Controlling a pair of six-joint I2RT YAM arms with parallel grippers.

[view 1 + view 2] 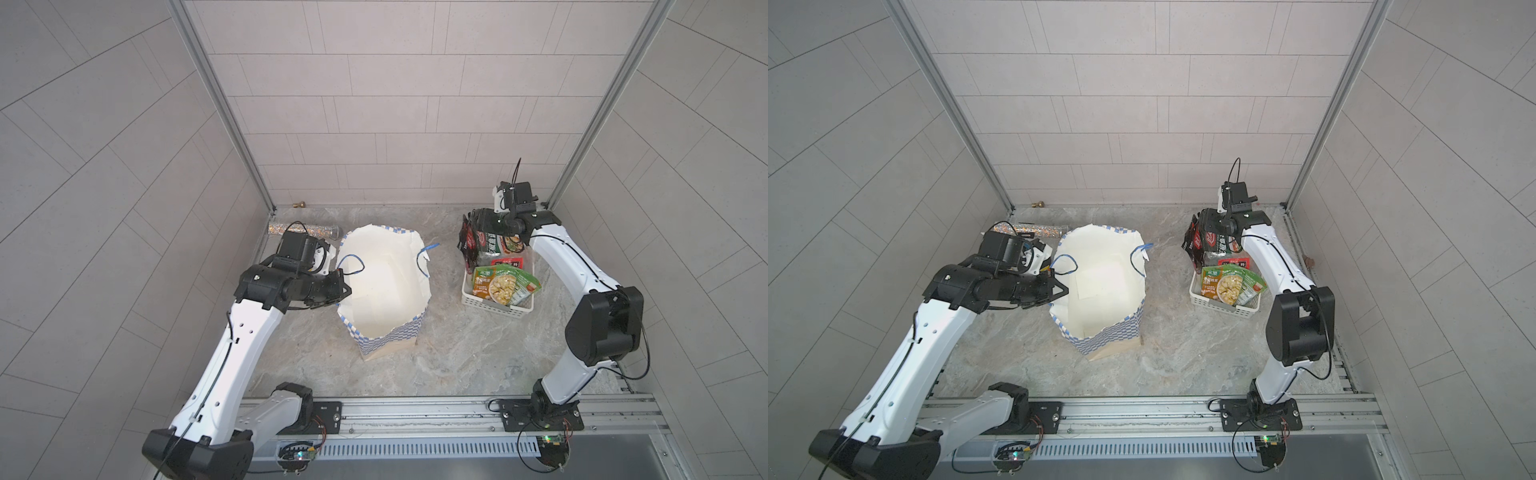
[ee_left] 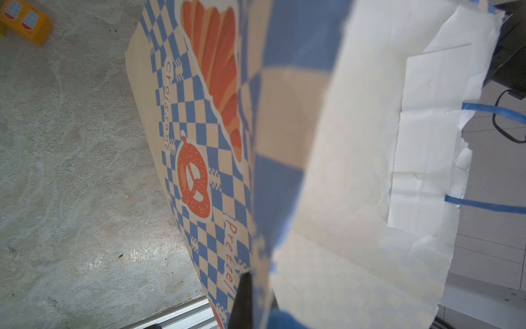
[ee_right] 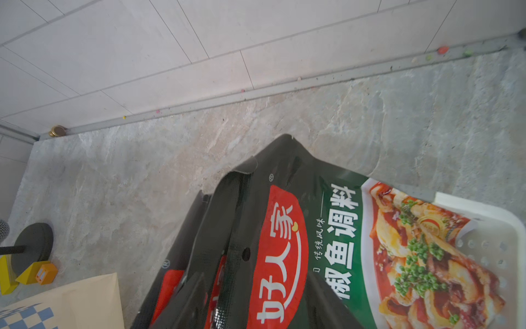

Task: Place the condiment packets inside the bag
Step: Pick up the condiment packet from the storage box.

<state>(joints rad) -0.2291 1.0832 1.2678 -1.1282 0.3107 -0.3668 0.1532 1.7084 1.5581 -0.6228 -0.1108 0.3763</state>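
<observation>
The bag (image 1: 390, 340) (image 1: 1108, 336) stands upright mid-table in both top views, its mouth open and its white lining showing nothing inside. My left gripper (image 1: 344, 286) (image 2: 256, 302) is shut on the bag's left rim; the checkered wall (image 2: 199, 114) fills the wrist view. Black-and-red condiment packets (image 1: 478, 241) (image 1: 1208, 241) (image 3: 284, 242) lean up out of the white basket (image 1: 494, 305). My right gripper (image 1: 503, 226) (image 3: 253, 302) straddles their tops, one finger on each side; whether it presses them is unclear. A green-orange packet (image 1: 505, 284) lies in the basket.
A glittery tube (image 1: 303, 230) lies behind the left arm near the back wall. A small brass piece (image 1: 298, 204) sits at the wall's foot. A yellow block (image 2: 27, 21) (image 3: 37, 275) and a black disc (image 3: 32, 247) lie left of the bag.
</observation>
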